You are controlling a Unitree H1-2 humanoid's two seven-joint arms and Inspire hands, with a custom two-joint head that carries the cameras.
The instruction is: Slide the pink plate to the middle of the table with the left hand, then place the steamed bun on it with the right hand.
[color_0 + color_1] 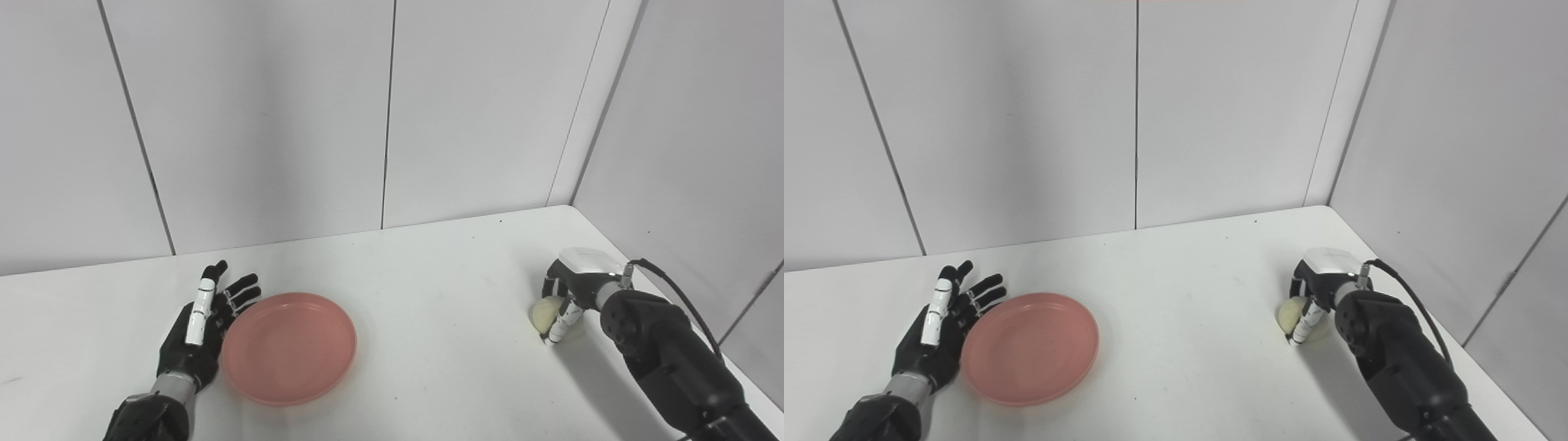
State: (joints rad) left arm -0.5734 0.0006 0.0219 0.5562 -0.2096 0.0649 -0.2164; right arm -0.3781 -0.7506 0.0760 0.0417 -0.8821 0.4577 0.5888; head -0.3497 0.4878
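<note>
The pink plate (288, 347) lies flat on the white table (429, 294), left of the middle. My left hand (202, 324) is open, fingers straight and apart, and rests against the plate's left rim. The pale steamed bun (545, 313) sits on the table at the right. My right hand (569, 294) comes down over it with fingers curled around it, and the bun still rests on the table. The same scene shows in the right eye view, with the plate (1030, 348), the left hand (940, 324), the bun (1291, 313) and the right hand (1317, 288).
Grey wall panels (392, 122) stand behind the table and along its right side. A black cable (680, 294) loops off my right wrist. The table's right edge (704, 343) runs close beside my right forearm.
</note>
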